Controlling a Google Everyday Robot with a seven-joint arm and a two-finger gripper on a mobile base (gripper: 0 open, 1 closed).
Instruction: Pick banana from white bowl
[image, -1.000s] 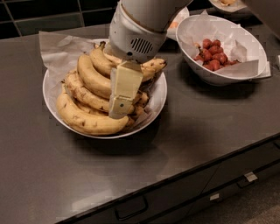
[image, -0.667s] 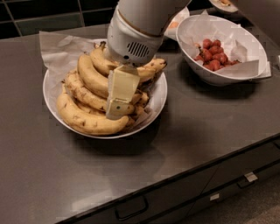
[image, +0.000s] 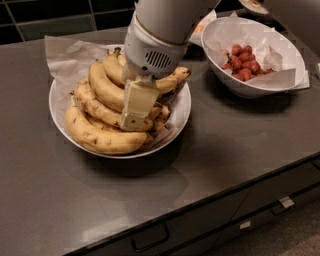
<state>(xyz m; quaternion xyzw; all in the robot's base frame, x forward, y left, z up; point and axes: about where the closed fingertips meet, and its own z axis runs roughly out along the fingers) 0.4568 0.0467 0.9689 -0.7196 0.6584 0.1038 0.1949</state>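
While the banana (image: 104, 86) runs back-left to front-right, the gripper (image: 134, 116) overlaps it, grip unclear.

A kitchen, by the look of it: a dark worktop (image: 240, 150) runs above drawer fronts (image: 200, 225) with pull handles (image: 150, 239), and dark wall tiles (image: 50, 15) line its back edge. Food sits out in paper-lined dishes: a white bowl (image: 182, 107) heaped with bananas (image: 100, 137), and a deeper bowl (image: 235, 87) of red fruit (image: 242, 62) (strawberries, perhaps). The end effector (image: 132, 117) hangs low over the middle of the heap.
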